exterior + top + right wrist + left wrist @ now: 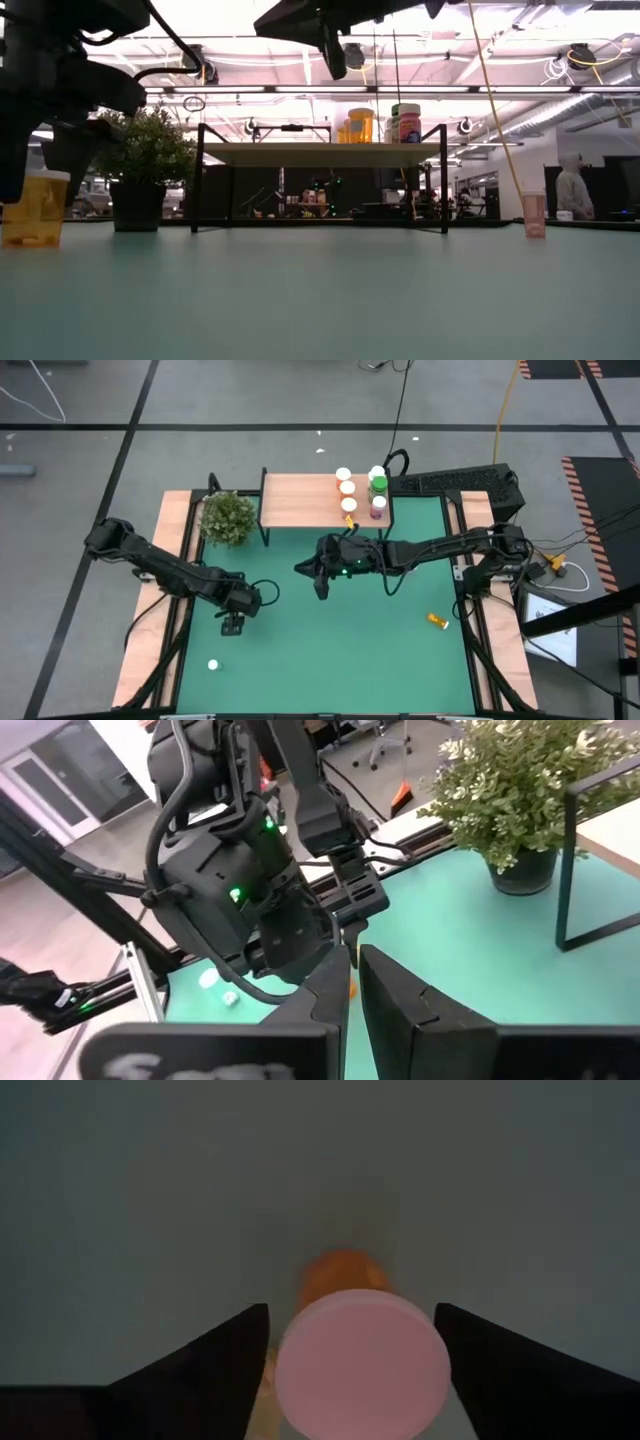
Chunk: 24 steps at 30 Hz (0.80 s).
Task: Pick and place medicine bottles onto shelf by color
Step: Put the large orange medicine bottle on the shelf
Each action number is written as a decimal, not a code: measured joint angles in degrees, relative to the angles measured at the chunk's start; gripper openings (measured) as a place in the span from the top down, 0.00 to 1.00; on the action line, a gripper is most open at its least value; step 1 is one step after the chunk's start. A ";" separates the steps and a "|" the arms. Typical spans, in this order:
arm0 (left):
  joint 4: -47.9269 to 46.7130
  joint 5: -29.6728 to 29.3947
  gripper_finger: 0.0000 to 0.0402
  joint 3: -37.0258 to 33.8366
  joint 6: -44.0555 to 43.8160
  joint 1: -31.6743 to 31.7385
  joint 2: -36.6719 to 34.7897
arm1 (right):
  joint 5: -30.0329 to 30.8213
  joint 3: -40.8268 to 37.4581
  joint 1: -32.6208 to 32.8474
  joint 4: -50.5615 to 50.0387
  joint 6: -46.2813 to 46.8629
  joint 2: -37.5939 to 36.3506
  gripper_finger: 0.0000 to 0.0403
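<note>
An orange medicine bottle with a white cap (362, 1365) stands upright on the green mat (35, 210). My left gripper (232, 622) hangs over it, pointing down. It is open, with one finger on each side of the bottle's body and a narrow gap showing. My right gripper (320, 575) is shut, holds nothing, and hangs well above the mat in front of the shelf (325, 500). On the shelf's right part stand orange white-capped bottles (347, 487) and, beside them, a green-capped bottle (378, 484) and a pink one (378, 508). Another orange bottle (437, 620) lies on the mat at the right.
A bushy plant in a dark pot (228, 518) stands left of the shelf. A white-capped bottle (212, 665) stands near the mat's front left. The shelf's left half (295, 500) is bare wood. Cables and a keyboard (450, 482) lie beyond the table's far right.
</note>
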 joint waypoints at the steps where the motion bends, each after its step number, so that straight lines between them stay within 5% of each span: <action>1: 0.00 0.12 0.30 0.00 -0.01 0.00 0.00 | -0.50 0.00 -0.34 0.00 0.00 -0.04 0.94; 11: -1.86 0.96 0.49 3.72 3.73 4.75 0.04 | -5.58 0.00 -1.68 -8.98 -1.85 -4.24 0.94; 19: -6.76 1.86 0.44 24.76 15.84 18.52 0.04 | 1.10 0.02 -2.68 -28.01 -11.02 -20.43 0.94; 24: -7.68 2.80 0.47 35.96 21.71 27.21 1.04 | 12.98 0.04 -6.55 -33.05 -16.96 -29.41 0.95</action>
